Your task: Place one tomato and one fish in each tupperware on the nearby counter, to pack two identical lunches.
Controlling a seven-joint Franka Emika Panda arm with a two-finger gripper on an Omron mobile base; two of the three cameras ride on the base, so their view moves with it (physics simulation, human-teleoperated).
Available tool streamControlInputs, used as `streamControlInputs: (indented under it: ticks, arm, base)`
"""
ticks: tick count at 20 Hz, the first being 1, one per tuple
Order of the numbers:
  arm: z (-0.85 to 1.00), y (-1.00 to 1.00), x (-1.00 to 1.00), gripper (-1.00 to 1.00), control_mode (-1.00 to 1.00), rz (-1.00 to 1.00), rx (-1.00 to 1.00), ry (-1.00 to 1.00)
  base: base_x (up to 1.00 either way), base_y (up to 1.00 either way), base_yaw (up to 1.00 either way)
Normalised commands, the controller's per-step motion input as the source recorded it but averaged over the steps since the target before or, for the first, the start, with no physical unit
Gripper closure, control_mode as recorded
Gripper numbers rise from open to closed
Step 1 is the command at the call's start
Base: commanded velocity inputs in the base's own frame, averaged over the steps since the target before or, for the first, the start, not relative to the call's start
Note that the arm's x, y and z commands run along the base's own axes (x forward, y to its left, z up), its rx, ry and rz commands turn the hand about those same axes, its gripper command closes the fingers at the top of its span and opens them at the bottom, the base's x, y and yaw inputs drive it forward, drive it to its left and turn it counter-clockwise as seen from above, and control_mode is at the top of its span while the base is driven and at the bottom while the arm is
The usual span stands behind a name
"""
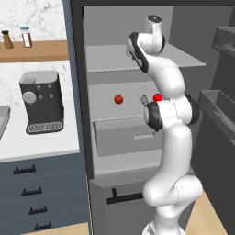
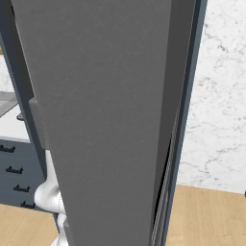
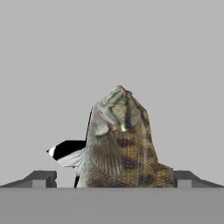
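Fish (image 3: 122, 144) between our open fingers (image 3: 41, 178).
We see its long axis running straight ahead; nothing gripped yet.

A pale grey flat shelf (image 1: 105, 109) inside the open dark grey cabinet carries two small glossy red tomatoes (image 1: 118, 99), set well apart. Between them a small mottled olive-brown fish (image 1: 143, 98) also lies on the shelf, nearer the right-hand tomato (image 1: 157, 97).
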Motion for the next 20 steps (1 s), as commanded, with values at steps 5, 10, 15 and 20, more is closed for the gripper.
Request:
streamControlInputs:
  ticks: [5, 10, 15, 20]
  arm:
    - [-0.85, 0.19, -0.21, 1.0, -1.0, -0.07, 0.0, -0.06]
    - [-0.96, 0.28, -0.38, 1.0, -1.0, -0.04, 0.01, -0.31]
    - [-0.87, 0.25, -0.21, 1.0, -1.0, 0.0, 0.0, -0.38]
    - [0.01, 0.01, -0.3, 1.0, -1.0, 0.0, 0.0, 0.06]
  base:
    - [0.0, 0.0, 0.0]
    - [0.0, 0.0, 0.0]
    - [0.0, 0.0, 0.0]
    - [0.0, 0.0, 0.0]
